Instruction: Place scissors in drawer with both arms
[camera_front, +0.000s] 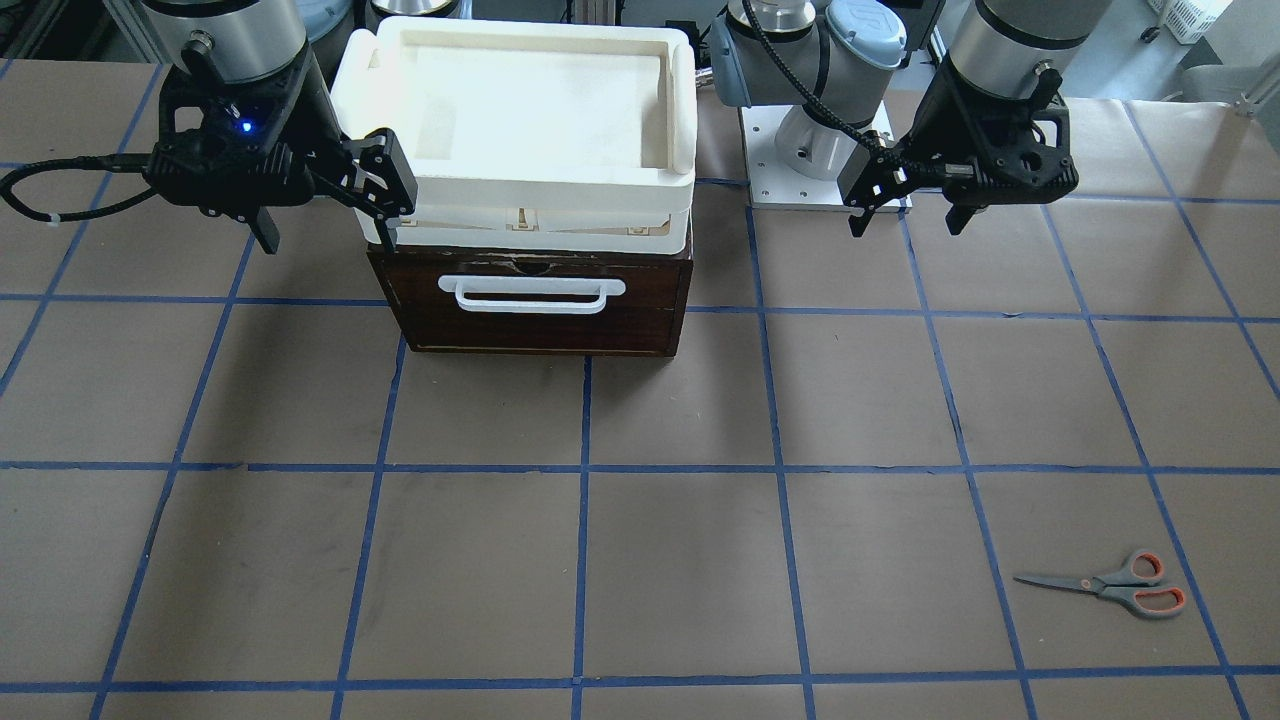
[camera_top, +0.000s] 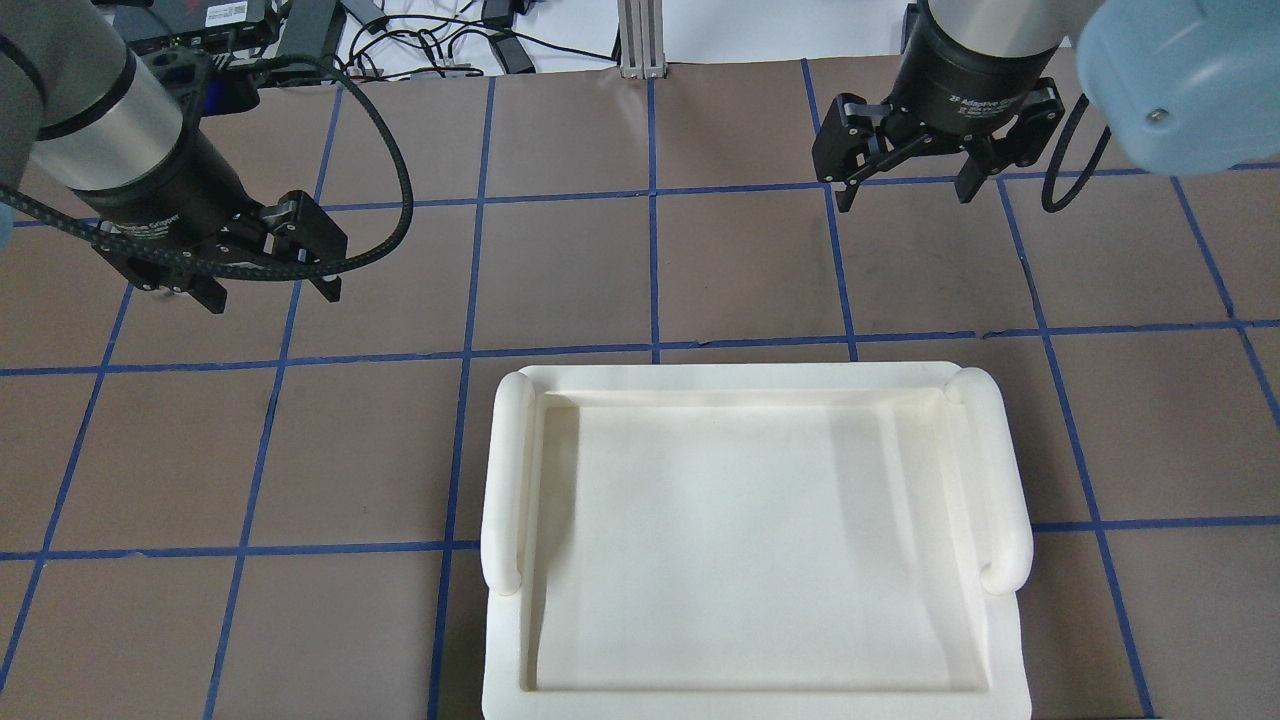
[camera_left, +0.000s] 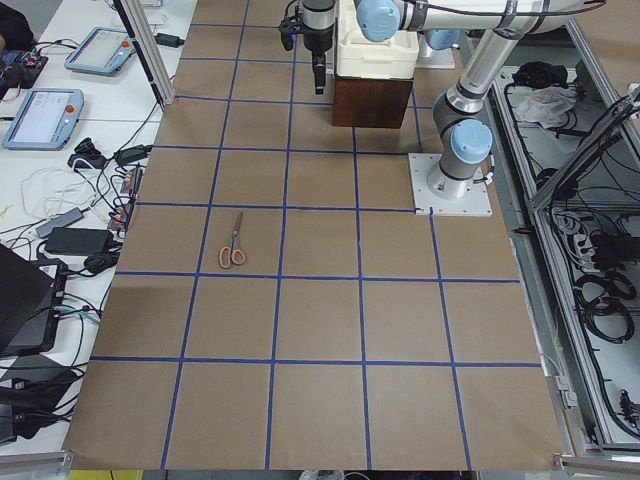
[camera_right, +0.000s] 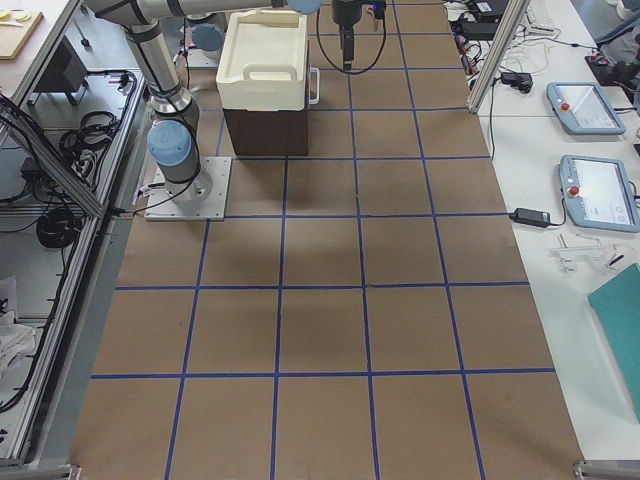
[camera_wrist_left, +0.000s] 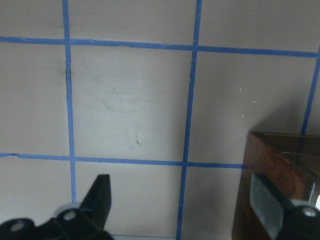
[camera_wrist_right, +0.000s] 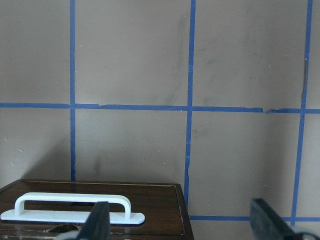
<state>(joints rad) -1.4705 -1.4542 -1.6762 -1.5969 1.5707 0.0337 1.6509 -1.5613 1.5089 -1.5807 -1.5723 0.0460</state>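
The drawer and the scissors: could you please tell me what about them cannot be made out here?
- Inside of the drawer: hidden in every view; it looks shut, with the cream tray on top.
- The drawer, overhead view: wholly covered by the tray.
- The scissors: outside the overhead and exterior right frames; too small in exterior left for detail.
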